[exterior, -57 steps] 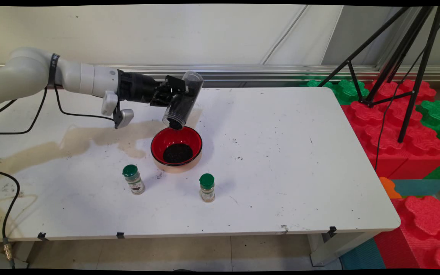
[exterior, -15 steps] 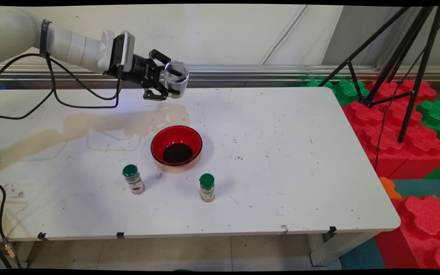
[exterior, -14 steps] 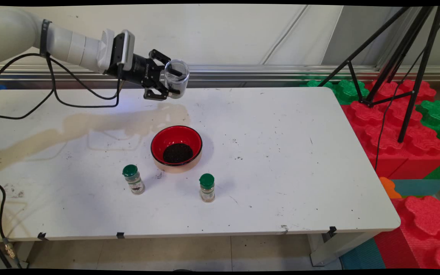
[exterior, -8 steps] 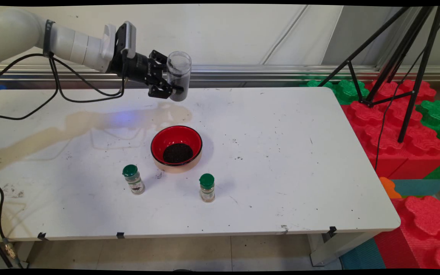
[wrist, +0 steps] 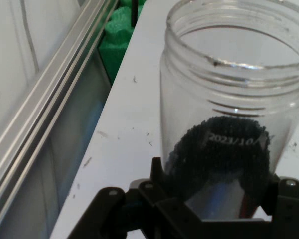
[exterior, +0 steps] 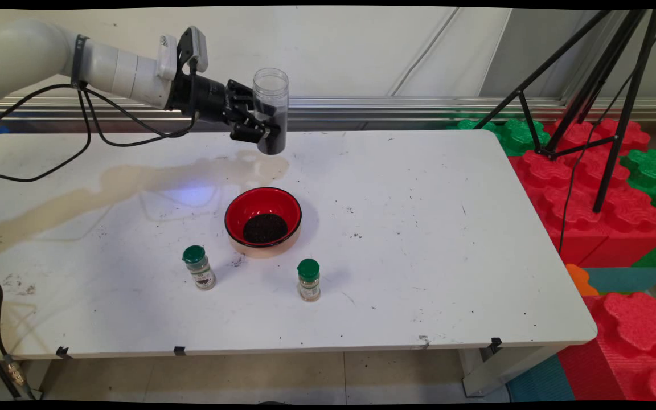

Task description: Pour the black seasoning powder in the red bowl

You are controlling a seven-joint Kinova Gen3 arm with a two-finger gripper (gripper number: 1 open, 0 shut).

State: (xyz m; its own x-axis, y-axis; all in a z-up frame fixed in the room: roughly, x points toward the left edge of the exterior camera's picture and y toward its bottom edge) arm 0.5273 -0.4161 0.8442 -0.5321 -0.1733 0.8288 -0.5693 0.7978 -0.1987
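Observation:
My gripper (exterior: 264, 126) is shut on a clear plastic jar (exterior: 271, 109), held nearly upright in the air over the table's far side, mouth up. Dark grains fill the jar's lower part. In the hand view the jar (wrist: 229, 119) fills the right half, open mouth at the top and dark grains at the bottom, with my gripper (wrist: 217, 196) clamped round its base. Below and nearer the camera stands a red bowl (exterior: 263, 221) with a heap of the same dark grains inside.
Two small green-capped spice jars stand in front of the bowl, one at the left (exterior: 199, 267) and one at the right (exterior: 308, 279). My arm's tan shadow (exterior: 106, 188) spreads over the white table (exterior: 419, 239). A black tripod (exterior: 595, 85) and red foam blocks (exterior: 607, 216) are at the right.
The jar was tipped over the bowl, pouring grains. Since then my gripper has lifted it away toward the far side and turned it from tipped mouth-down to nearly upright.

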